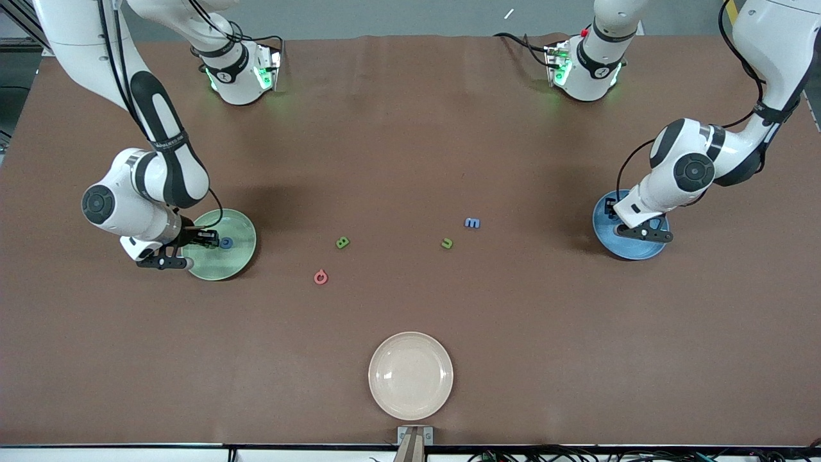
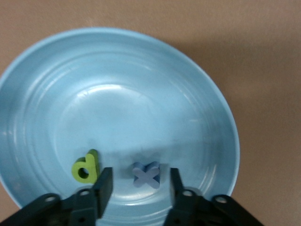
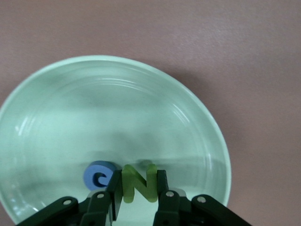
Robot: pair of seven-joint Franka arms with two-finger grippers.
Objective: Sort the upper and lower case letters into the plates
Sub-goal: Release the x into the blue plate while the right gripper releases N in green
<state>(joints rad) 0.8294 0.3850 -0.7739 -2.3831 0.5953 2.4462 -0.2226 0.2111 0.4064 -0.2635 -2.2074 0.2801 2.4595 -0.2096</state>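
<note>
My left gripper hangs low over the blue plate, open, with the blue x lying loose between its fingers and touching neither. The green p lies beside it in the same plate. Over the mint green plate, my right gripper is opening around the green N, which is upright between its fingers. The blue G lies next to it. On the table between the plates lie the green B, the pink-red round letter, the green u and the blue m.
A cream-beige plate sits near the table's front edge, nearer to the front camera than the loose letters. Both arm bases stand at the back edge of the brown table.
</note>
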